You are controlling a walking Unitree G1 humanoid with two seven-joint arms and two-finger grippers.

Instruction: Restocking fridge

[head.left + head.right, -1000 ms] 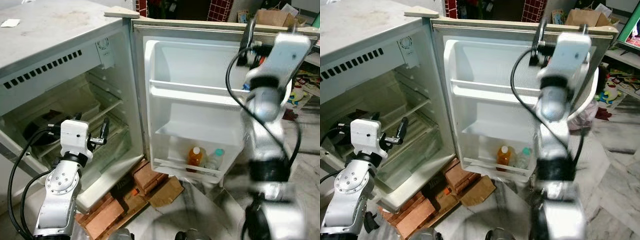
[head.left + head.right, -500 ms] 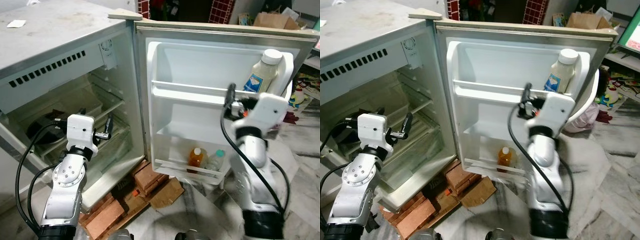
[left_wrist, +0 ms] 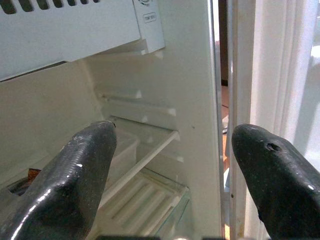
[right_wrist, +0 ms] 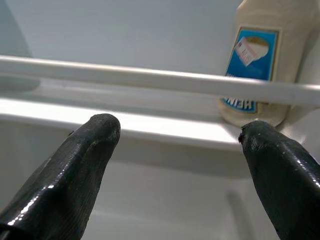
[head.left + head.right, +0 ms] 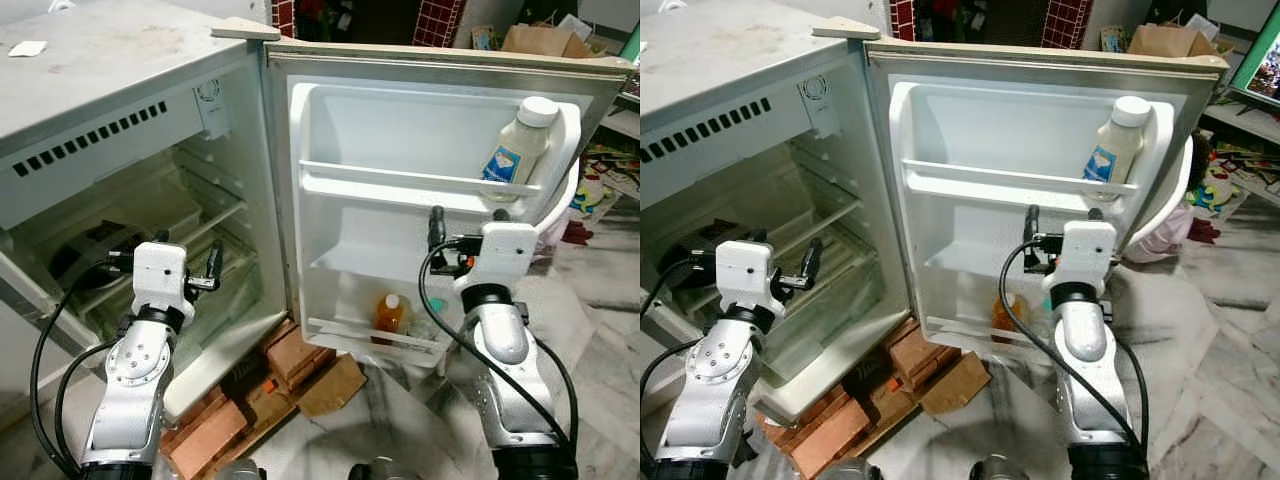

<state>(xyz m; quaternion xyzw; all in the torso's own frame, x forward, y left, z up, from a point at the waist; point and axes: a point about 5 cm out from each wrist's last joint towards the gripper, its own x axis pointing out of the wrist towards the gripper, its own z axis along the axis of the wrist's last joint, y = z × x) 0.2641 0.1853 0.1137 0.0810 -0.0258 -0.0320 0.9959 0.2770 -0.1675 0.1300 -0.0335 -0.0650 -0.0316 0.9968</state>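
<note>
The right claw [image 4: 175, 135] stands wide open and empty in front of the open fridge door [image 5: 330, 120], its two black fingers [image 4: 75, 165] spread apart and pointing at the door's inner face. Above and just beyond it, a white mayonnaise bottle [image 5: 518, 143] with a blue label stands upright at the right end of the upper door shelf [image 5: 400, 185], behind the shelf's rail. Below the claw, in the bottom door shelf [image 5: 375, 335], an orange juice bottle [image 5: 390, 313] stands upright, partly hidden by the arm's black cable.

The left claw [image 3: 172, 165] is also wide open and holds nothing. It hovers at the mouth of the fridge compartment [image 5: 150, 230], with the clear inner shelves [image 3: 145, 155] ahead of it and the compartment's side wall near its right finger. Bricks [image 5: 225, 420] and a piece of cardboard [image 5: 330, 385] lie on the floor under the fridge's front edge.
</note>
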